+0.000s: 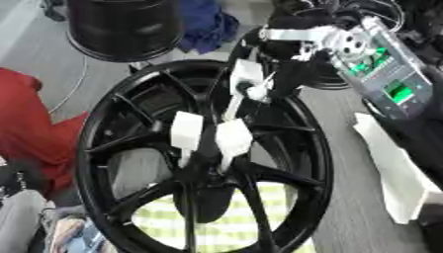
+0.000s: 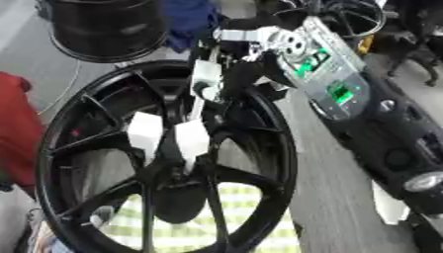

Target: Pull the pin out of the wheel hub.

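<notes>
A large black spoked wheel [image 1: 100, 128] stands tilted and fills the middle of both views. Its hub [image 1: 206, 170] sits where the spokes meet. My right hand [image 1: 251, 81] comes in from the upper right, behind a forearm that carries a green circuit board. Two white blocks stand side by side on the hub, close together over its centre. The pin is a white rod in my right gripper, sticking out below a third white block. My left hand shows in neither view.
A second black wheel [image 1: 125, 27] stands at the top left beside a blue cloth [image 1: 207, 22]. Red fabric [image 1: 30, 133] lies at the left, and a white box [image 1: 394, 168] at the right. A green checked cloth [image 1: 216, 222] lies under the wheel.
</notes>
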`<state>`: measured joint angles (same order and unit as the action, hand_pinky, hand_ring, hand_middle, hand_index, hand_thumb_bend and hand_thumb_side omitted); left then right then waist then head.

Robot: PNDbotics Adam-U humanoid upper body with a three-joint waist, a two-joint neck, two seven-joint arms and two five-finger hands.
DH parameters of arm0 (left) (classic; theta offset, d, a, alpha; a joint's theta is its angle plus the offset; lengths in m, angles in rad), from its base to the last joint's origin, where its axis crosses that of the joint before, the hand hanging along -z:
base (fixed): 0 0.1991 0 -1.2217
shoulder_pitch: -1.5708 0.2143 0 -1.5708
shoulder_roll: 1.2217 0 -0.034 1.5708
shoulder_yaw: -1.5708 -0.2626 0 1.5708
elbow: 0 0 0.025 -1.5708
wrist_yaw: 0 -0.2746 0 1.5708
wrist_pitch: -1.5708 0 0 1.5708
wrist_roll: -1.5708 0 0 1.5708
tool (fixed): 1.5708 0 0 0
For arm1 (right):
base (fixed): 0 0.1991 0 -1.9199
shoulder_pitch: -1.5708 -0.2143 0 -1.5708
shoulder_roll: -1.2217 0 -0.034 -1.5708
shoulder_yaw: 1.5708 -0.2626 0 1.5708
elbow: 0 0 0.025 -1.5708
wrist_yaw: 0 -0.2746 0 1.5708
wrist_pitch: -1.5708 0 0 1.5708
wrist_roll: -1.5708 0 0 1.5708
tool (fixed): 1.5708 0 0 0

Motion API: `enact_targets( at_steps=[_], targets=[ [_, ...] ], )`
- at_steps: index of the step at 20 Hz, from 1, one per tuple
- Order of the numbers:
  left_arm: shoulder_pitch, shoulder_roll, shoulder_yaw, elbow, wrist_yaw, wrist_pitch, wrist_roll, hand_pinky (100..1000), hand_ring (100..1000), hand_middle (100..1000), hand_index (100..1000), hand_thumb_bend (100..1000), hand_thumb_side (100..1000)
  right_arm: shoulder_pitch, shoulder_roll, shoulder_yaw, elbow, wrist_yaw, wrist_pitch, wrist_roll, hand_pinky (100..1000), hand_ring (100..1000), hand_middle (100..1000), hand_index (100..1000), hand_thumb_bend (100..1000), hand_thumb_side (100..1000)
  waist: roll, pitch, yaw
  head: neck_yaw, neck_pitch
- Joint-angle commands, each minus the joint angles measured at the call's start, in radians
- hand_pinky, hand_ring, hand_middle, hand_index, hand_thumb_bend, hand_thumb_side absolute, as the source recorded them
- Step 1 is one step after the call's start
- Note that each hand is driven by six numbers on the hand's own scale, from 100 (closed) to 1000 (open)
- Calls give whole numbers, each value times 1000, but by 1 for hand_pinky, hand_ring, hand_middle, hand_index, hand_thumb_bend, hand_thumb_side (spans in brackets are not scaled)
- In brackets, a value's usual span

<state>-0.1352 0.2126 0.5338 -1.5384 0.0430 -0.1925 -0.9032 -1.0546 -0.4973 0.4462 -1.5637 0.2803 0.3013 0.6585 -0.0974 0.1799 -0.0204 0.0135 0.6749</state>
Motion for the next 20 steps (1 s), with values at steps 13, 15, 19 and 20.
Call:
enact_targets(
  at_steps=[13, 15, 19, 20],
  targets=[
    [6, 22, 74, -24, 5, 4, -4, 694, 669, 619, 782, 100, 871, 231, -243, -304, -171, 50, 114, -165, 538, 555, 470, 602, 106, 204, 25, 2, -106, 68, -33],
    [6, 23, 86, -22, 5, 0, -4, 694, 669, 619, 782, 100, 871, 279, -216, -352, -125, 79, 143, -194, 555, 568, 483, 626, 122, 221, 27, 8, -123, 75, -39],
    [4, 24, 78, -20, 2, -4, -4, 694, 669, 619, 782, 100, 871, 375, -185, -447, -116, 131, 137, -253, 555, 568, 483, 626, 122, 221, 22, 7, -111, 62, -38],
    [4, 25, 75, -19, 1, -4, -4, 694, 669, 619, 782, 100, 871, 396, -182, -468, -123, 133, 127, -266, 555, 568, 483, 626, 122, 221, 21, 6, -107, 58, -37]
  ],
)
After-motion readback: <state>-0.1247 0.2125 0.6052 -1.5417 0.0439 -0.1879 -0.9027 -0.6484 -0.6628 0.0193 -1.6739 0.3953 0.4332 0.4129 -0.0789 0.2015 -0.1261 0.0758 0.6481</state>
